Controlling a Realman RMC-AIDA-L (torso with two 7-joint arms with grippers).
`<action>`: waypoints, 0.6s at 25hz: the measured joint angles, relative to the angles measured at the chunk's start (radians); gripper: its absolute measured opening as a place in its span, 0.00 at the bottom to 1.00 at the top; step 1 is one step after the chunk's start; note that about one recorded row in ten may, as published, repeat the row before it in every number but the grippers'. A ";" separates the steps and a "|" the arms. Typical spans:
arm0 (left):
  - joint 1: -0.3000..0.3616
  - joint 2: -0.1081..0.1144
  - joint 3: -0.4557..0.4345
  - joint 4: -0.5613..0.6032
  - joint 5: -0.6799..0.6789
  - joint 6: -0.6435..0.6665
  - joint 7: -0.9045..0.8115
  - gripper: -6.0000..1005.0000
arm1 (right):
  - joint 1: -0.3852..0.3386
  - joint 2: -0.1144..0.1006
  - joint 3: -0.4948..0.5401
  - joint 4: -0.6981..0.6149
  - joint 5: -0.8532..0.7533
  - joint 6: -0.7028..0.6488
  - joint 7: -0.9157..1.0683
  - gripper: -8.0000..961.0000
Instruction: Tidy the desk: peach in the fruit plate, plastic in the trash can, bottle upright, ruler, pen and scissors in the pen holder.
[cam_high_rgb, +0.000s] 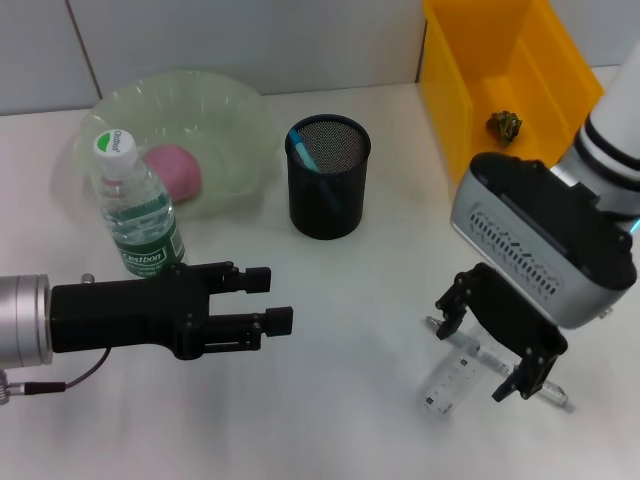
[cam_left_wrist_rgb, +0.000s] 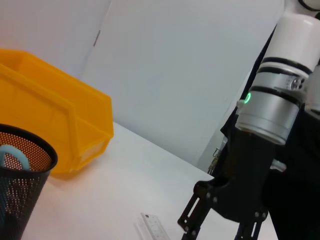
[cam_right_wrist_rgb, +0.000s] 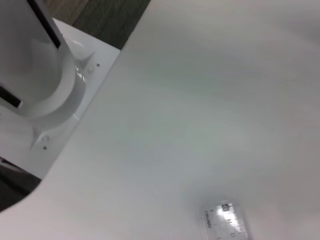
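Ruler (cam_high_rgb: 455, 378), clear plastic, lies flat on the white desk (cam_high_rgb: 350, 420) well to the near right of the pen holder (cam_high_rgb: 328, 178), the landmark for this scene; it and the clear pen lying across it are the items not yet put away. The right gripper (cam_high_rgb: 492, 342) hangs directly over it, jaws spread with one finger on either side of the strip, not visibly touching it, a placement that suits closing across the ruler's narrow width. The right forearm slopes down from beyond the yellow bin (cam_high_rgb: 500, 80), which stands to the right of the pen holder and holds a small dark crumpled scrap (cam_high_rgb: 505, 124), judged to be the plastic. The wrist is bent so the fingers point down at the desk. Inside the pen holder a blue-tipped item (cam_high_rgb: 303, 150) already stands upright. The bottle (cam_high_rgb: 137, 208) stands upright with its cap on, to the left of the holder, and the peach (cam_high_rgb: 174, 170) rests in the green fruit plate (cam_high_rgb: 210, 110) behind the bottle. The left gripper (cam_high_rgb: 270, 300) is held level above the desk, near-left of the holder, jaws parted and empty, apparently idle.
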 joint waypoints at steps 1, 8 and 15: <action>0.001 0.000 0.000 -0.002 -0.002 0.000 0.000 0.70 | 0.000 0.000 0.000 0.000 0.000 0.000 0.000 0.83; 0.003 0.000 -0.001 -0.009 -0.007 -0.007 -0.005 0.70 | -0.004 0.001 -0.087 0.010 -0.004 0.058 -0.007 0.82; 0.010 0.000 -0.001 -0.009 -0.007 -0.009 -0.012 0.70 | -0.002 0.001 -0.148 0.030 -0.004 0.107 -0.008 0.81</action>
